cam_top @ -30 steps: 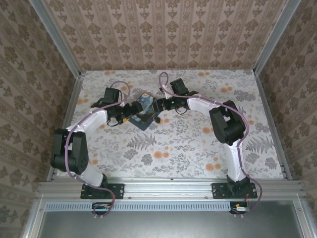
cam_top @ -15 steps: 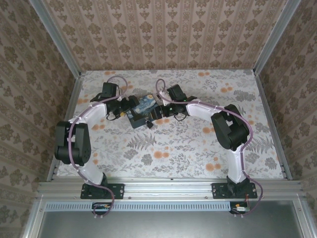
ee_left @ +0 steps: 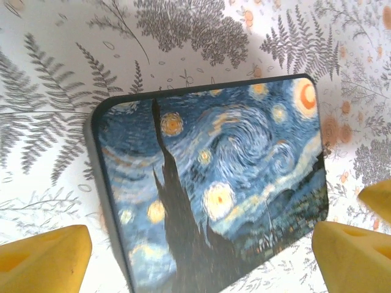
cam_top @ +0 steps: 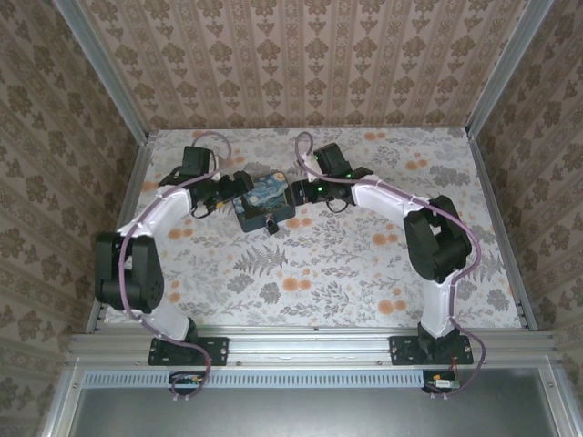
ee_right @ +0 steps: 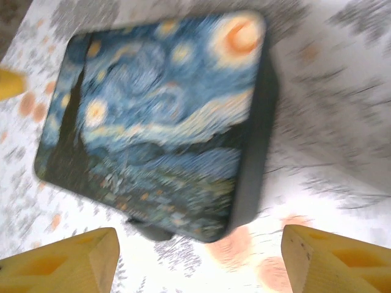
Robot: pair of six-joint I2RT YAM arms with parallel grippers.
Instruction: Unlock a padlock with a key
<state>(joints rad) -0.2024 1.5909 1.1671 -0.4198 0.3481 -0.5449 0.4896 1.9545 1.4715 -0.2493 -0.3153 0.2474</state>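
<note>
Padlock (cam_top: 271, 224) is the small dark lump at the near edge of a flat box (cam_top: 263, 198). The box is painted with a swirling starry night sky and lies toward the far middle of the flowered surface (cam_top: 364, 264). The left pincer (ee_left: 195, 262) and right pincer (ee_right: 201, 256) flank the box, one on each side. Both have their jaws apart and hold nothing, probably ready to steady or shift it. The lump is small but clear enough to confirm, and where the key lies cannot be told.
</note>
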